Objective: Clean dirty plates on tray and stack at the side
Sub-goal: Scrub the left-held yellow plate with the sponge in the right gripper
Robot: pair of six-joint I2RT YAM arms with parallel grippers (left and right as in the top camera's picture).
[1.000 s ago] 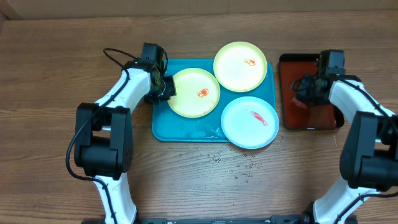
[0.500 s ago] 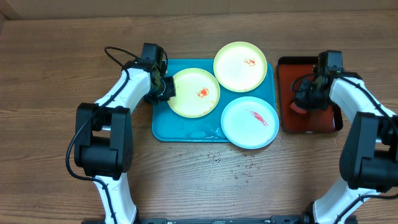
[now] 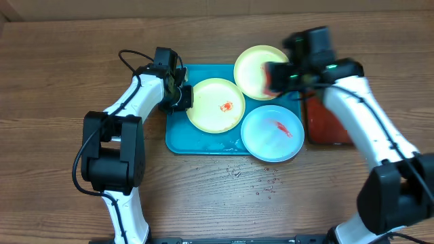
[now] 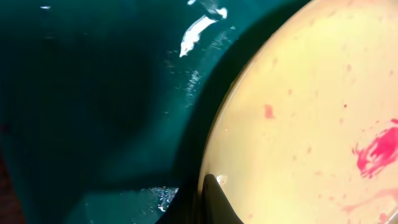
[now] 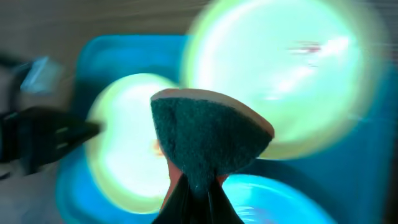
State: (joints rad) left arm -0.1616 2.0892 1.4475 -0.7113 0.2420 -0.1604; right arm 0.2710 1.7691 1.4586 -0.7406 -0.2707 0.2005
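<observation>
- Nearest me, the pale blue plate sits at the tray's 4 o'clock corner. It has a red streak across its centre and its near rim overhangs the tray edge.
- The tray lies flat on the table. Its bare floor shows wet glints at 6 o'clock.
- The left yellow-green plate sits at 9 o'clock on the tray, with a red smear just right of its centre.
- The left gripper is at that plate's 9 o'clock rim. In the wrist view I see two dark fingertips closed together with the rim between them, so the jaws pinch it.
- The far yellow-green plate is at 1 o'clock on the tray, its rim past the tray's far edge.
- The right gripper is over that plate's right side and motion-blurred from overhead. The wrist view shows the jaws clamped tight on a sponge, dark green scrub face toward the camera, pinkish backing behind.
- A dark red tray lies at 3 o'clock beside the tray, partly hidden by the right arm.
</observation>
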